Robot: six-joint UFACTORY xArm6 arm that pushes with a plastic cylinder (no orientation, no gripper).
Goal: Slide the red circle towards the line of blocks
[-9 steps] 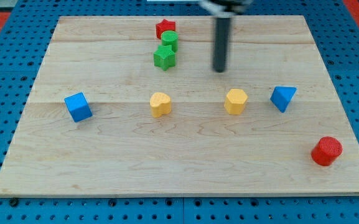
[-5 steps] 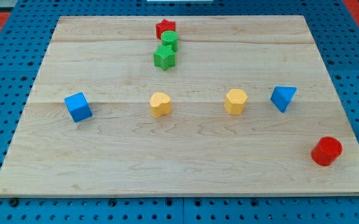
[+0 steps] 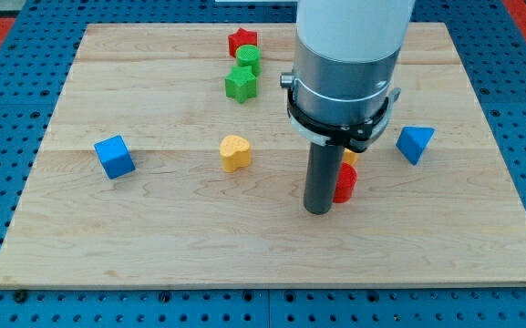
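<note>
The red circle (image 3: 345, 183) stands just below the yellow hexagon block (image 3: 348, 157), which the arm mostly hides. My tip (image 3: 317, 210) rests on the board touching the red circle's left side. A row across the middle runs from the blue cube (image 3: 115, 156) through the yellow heart block (image 3: 234, 152) and the yellow hexagon to the blue triangle block (image 3: 415, 143). The red circle is partly hidden behind the rod.
At the view's top a red star (image 3: 242, 41), a green cylinder (image 3: 248, 61) and a green star (image 3: 241, 84) stand in a short column. The arm's wide grey body (image 3: 346, 64) covers the board's upper right middle. The wooden board (image 3: 153, 246) lies on a blue pegboard.
The red circle has moved from the board's lower right corner up and left to just below the yellow hexagon. The rod, farther off before, now stands beside it.
</note>
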